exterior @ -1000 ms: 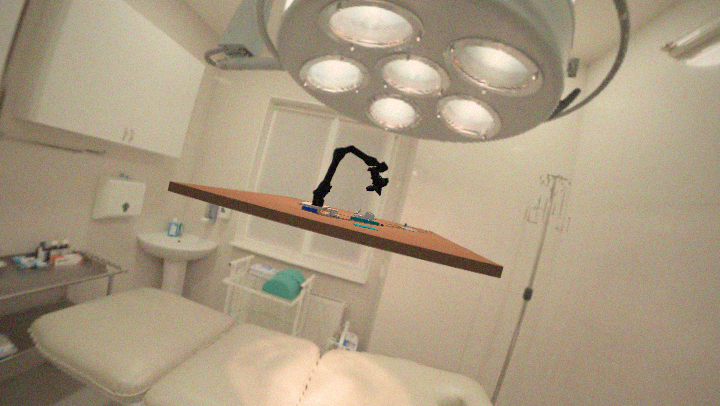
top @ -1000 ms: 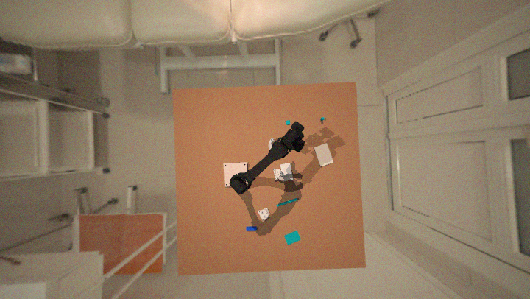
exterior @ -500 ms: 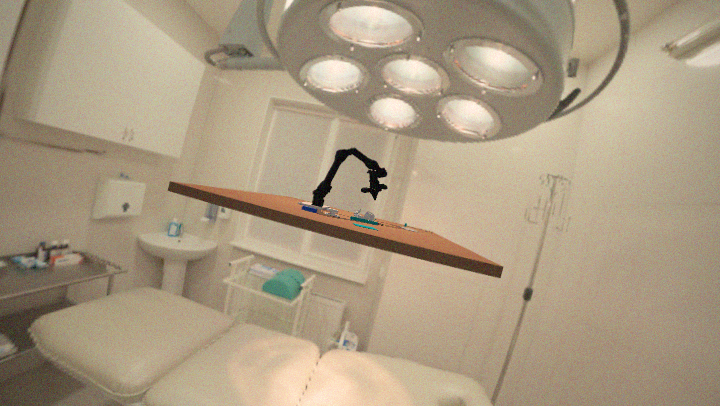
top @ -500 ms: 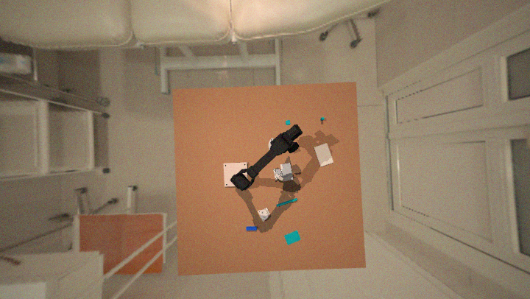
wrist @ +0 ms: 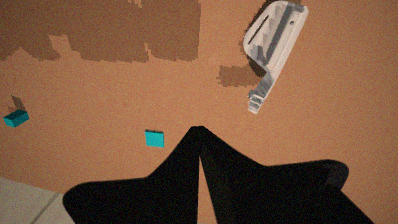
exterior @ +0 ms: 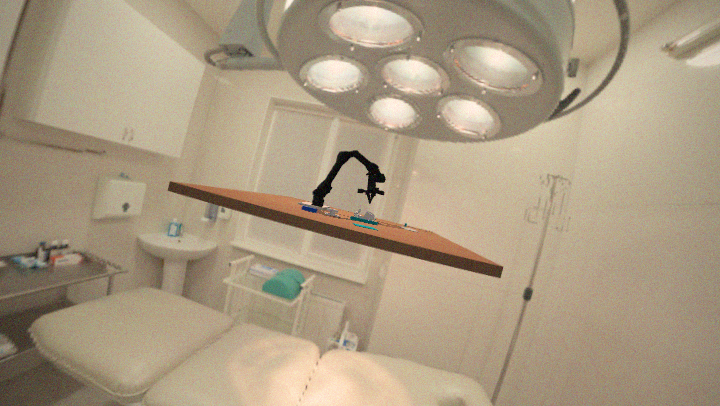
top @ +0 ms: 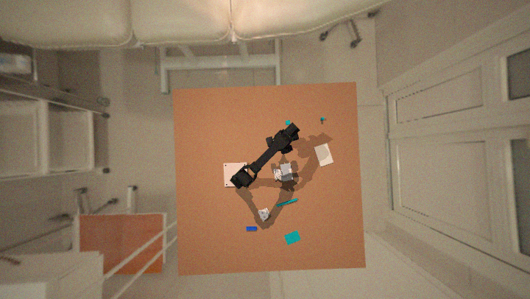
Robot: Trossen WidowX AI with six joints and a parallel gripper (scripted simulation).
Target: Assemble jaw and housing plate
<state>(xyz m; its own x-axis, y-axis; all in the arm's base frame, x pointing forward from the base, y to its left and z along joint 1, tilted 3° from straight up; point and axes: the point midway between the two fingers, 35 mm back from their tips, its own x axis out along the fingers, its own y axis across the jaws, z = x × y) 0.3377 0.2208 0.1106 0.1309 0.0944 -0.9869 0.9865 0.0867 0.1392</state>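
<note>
My gripper (exterior: 370, 202) (wrist: 197, 131) is shut and empty, pointing down above the table. The loose jaw (wrist: 276, 44), pale grey with a toothed end, lies on the table ahead and right of the fingertips in the wrist view; the arm hides it in the top view. The grey base assembly (top: 285, 171) stands near the table's middle, with a whitish part, apparently the mounted jaw (top: 277, 174), at its left side. Its pins are too small to make out. A small pale plate with dark spots (top: 263, 214), possibly the housing plate, lies apart, nearer the lower edge.
A white rectangle (top: 323, 155) lies at the right. A small teal square (top: 288, 121) (wrist: 154, 139) and a teal block (top: 322, 118) (wrist: 16, 118) lie beyond the arm. A teal strip (top: 286, 202), a larger teal square (top: 292, 237) and a blue block (top: 251, 228) lie lower down.
</note>
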